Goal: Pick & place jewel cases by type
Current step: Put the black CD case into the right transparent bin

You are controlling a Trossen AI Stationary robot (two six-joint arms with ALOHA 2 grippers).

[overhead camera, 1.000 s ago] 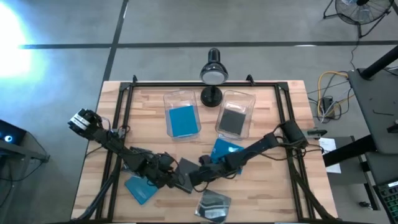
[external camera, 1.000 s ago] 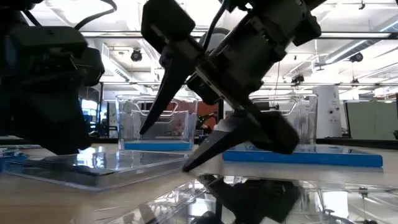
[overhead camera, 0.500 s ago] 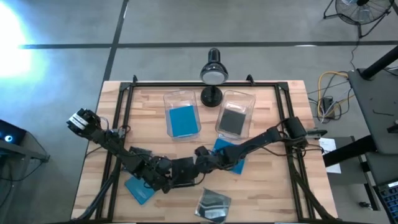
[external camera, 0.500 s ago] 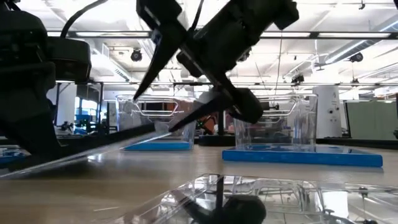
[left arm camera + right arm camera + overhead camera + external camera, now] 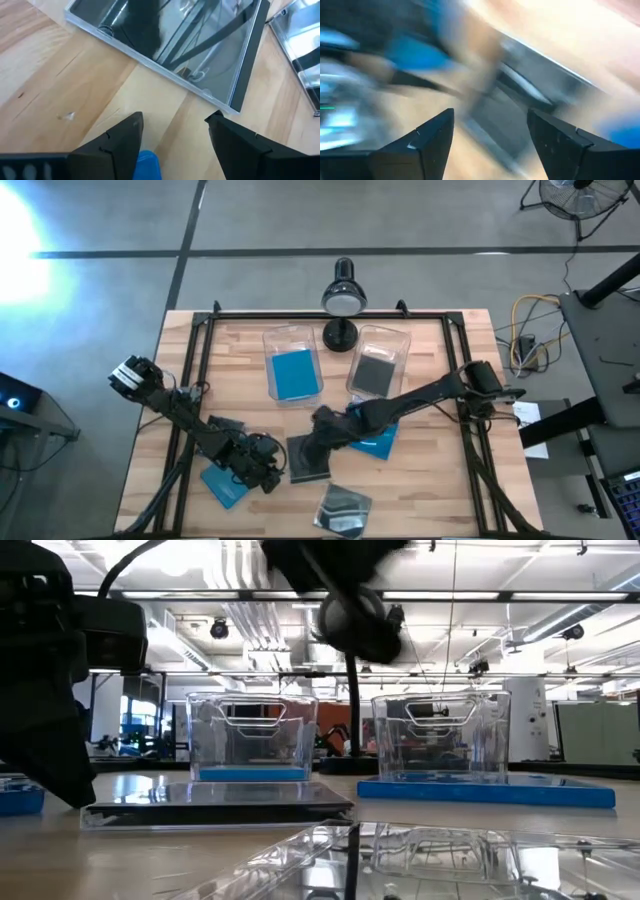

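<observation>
A dark jewel case point(image 5: 308, 458) lies flat on the table's near middle; it also shows as the dark case point(image 5: 220, 810) and the dark case point(image 5: 170, 40). My left gripper point(image 5: 270, 473) point(image 5: 175, 125) is open, low, just to the left of it with a strip of bare wood between. My right gripper point(image 5: 318, 438) point(image 5: 490, 125) is open and hangs above the case's far edge, high in the low view point(image 5: 350, 600). A blue case point(image 5: 225, 485) lies behind my left gripper, another blue case point(image 5: 378, 438) under my right arm, and a clear case point(image 5: 345, 508) near the near edge.
Two clear bins stand at the far middle: the left bin point(image 5: 293, 370) holds a blue case, the right bin point(image 5: 377, 368) a dark one. A black lamp point(image 5: 342, 300) stands behind them. Bare wood point(image 5: 440, 490) shows at the near right.
The dark case, tipped up on one edge half a second ago, has come down and now lies flat, slightly farther right. My right gripper has risen from table height and drawn back toward the far side, swinging quickly.
</observation>
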